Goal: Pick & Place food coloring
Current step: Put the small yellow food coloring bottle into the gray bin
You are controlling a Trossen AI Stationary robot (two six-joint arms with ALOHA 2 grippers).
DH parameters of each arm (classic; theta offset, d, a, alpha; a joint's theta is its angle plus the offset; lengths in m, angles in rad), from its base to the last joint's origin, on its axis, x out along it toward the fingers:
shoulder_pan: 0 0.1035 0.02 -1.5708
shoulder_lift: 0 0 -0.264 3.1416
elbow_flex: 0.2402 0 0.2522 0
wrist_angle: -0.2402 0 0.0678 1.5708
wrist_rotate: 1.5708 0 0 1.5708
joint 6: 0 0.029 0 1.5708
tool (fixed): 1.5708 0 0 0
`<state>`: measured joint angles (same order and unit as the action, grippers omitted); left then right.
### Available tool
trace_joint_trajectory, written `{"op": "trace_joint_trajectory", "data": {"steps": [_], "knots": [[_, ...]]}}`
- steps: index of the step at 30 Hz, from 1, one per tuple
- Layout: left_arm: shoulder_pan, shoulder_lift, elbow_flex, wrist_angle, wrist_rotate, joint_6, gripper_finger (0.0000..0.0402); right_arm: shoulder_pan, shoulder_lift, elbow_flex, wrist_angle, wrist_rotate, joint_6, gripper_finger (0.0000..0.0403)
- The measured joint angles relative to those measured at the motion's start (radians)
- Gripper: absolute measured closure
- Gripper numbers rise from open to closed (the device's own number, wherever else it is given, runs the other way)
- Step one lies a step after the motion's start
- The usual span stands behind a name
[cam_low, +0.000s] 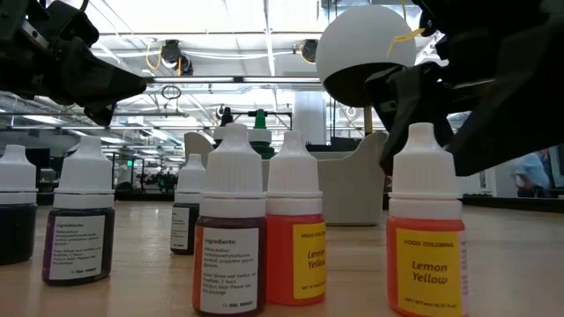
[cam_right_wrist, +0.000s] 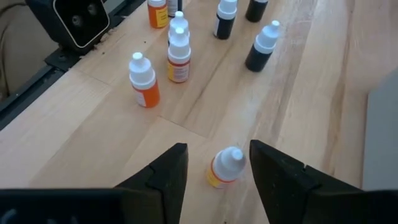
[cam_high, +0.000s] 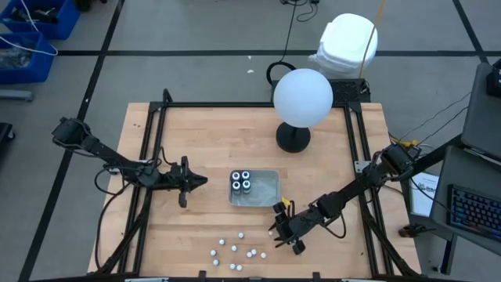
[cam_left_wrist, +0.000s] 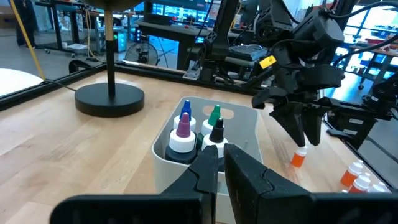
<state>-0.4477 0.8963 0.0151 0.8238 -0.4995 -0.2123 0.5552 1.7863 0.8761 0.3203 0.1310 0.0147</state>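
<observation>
1. The grey tray (cam_high: 264, 190) sits near the middle of the wooden counter (cam_high: 203, 133) and serves as the landmark here.
2. Four food coloring bottles (cam_high: 241, 182) stand upright in a tight square in the tray's left end; the left wrist view shows their blue, green, purple and black tips (cam_left_wrist: 198, 127).
3. The loose bottles (cam_high: 235, 251) stand scattered on the counter between the tray and the counter's front edge, white caps up, well apart from the tray.
4. One more bottle (cam_right_wrist: 225, 167), orange-yellow with a white cap, stands on the counter just off the tray's right front corner.
5. The right gripper (cam_high: 279, 225) hangs over that bottle, its fingers apart with one on each side of the cap; contact cannot be told.
6. The left gripper (cam_high: 200, 181) hovers left of the tray, pointing at it, with its fingers (cam_left_wrist: 205, 168) pressed together and nothing between them.
7. A lamp with a white globe (cam_high: 303, 97) on a black round base (cam_high: 293, 138) stands behind the tray, toward the counter's far edge.
8. In the low view, two bottles labelled Lemon Yellow (cam_low: 427, 238) stand among the closest loose ones.
</observation>
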Motion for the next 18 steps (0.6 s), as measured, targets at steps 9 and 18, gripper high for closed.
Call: {"op": "trace_joint_trajectory", "data": {"steps": [9,18], "knots": [[0.0,0.0,0.0,-0.002,0.0,-0.001,0.0369,-0.005,0.0,0.0,0.004,0.053,-0.007,0.0244],[0.0,0.0,0.0,-0.006,0.0,-0.001,0.0369,-0.009,0.031,-0.002,0.017,0.05,-0.007,0.0245]]}}
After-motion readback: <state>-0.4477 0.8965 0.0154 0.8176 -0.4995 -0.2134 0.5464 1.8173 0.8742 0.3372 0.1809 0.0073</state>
